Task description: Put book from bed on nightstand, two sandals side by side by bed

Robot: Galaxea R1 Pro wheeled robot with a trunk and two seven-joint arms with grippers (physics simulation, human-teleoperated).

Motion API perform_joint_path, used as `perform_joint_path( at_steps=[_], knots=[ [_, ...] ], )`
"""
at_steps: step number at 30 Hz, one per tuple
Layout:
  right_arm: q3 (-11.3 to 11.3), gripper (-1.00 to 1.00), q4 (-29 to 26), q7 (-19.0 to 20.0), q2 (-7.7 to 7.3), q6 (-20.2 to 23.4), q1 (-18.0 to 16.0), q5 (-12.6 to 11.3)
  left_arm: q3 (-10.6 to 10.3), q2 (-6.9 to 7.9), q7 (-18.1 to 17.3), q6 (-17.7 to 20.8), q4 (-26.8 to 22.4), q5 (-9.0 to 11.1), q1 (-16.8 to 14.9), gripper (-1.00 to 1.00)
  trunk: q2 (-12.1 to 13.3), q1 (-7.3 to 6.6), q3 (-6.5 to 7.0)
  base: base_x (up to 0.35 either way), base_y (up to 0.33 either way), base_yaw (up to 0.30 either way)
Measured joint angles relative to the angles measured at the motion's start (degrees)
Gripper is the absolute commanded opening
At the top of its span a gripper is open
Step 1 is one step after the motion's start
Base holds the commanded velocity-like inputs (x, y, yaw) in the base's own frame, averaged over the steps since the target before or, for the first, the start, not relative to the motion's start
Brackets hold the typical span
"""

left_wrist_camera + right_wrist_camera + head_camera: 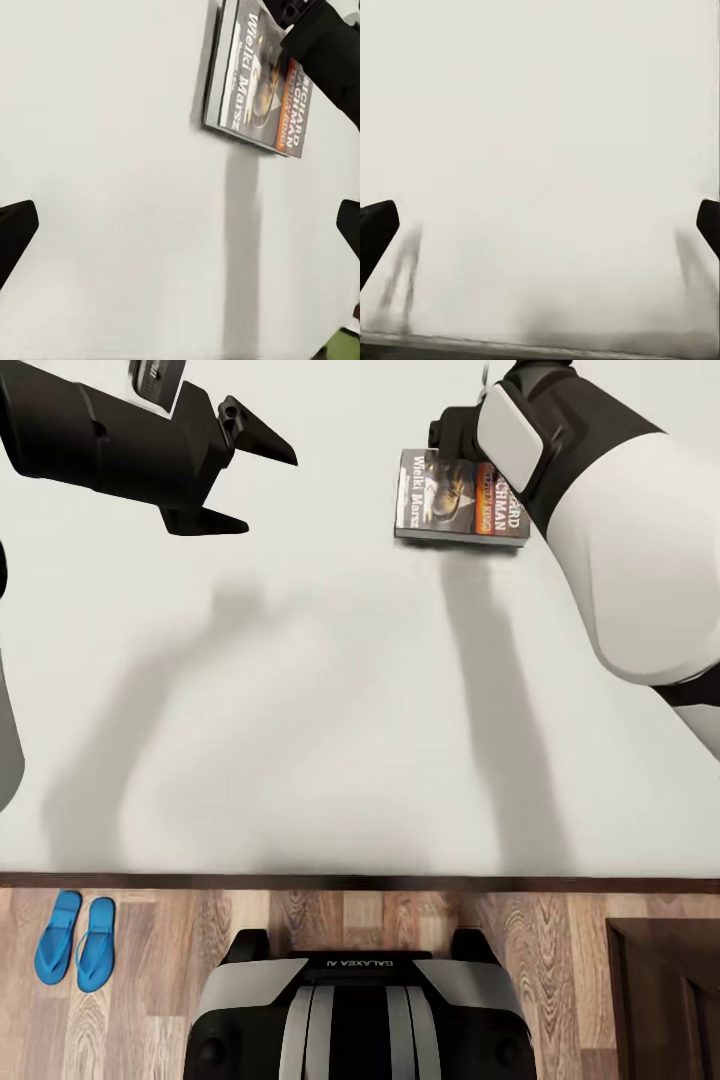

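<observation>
A: Two sandals [76, 940] are seen nearest, on the wood floor [560, 960] by the robot's base [360, 1010], on its left. Bright blue, laid side by side, heels toward the bed, just short of the bed's dark frame edge [400, 881].

B: And to the right?

A: A dark brown cabinet corner [665, 1000] is seen at the lower right of the head view, prob. the nightstand. Not enough is shown to be sure.

B: Next out?

A: The pale mattress [330, 710] is spread across most of the head view. Arm shadows are cast on it.

B: Book?

A: The book [462, 498] is lying flat on the mattress, far side, toward the robot's right. Dark cover, orange-tan pic, white lettering. In the left wrist view the book [259, 82] is seen with a dark arm part over its corner.

B: Grippers?

A: Left gripper [240, 480] is held above the mattress, well apart from the book, fingers spread wide, nothing between them. Same spread is shown by the left wrist cam, fingertips [15, 225] at both edges.

B: Right?

A: Right arm [620, 530] is reached over the book's far end. Fingertips [375, 229] are seen wide apart in the right wrist view, bare mattress [540, 150] between them, nothing gripped.
</observation>
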Motion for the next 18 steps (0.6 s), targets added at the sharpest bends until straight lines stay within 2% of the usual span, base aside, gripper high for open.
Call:
perform_joint_path(
  at_steps=[4,13,18],
  knots=[
    [0.02,1.00,0.34,-0.20,0.00,0.07,-0.22,-0.11,0.01,-0.05,-0.01,0.00,0.00,0.00,0.00,1.00,0.00,0.00,0.00,-0.305,0.000,0.000],
    [-0.01,1.00,1.29,-0.28,0.00,0.24,-0.83,-0.25,0.01,-0.08,-0.01,-0.08,0.00,-0.08,0.00,1.00,0.00,-0.02,0.00,-0.094,0.000,0.000],
    [-0.04,1.00,1.39,-0.28,0.00,0.33,-0.91,-0.25,0.01,-0.09,-0.01,-0.08,0.00,-0.04,0.00,1.00,0.00,0.00,0.00,-0.246,0.000,0.000]
  ],
)
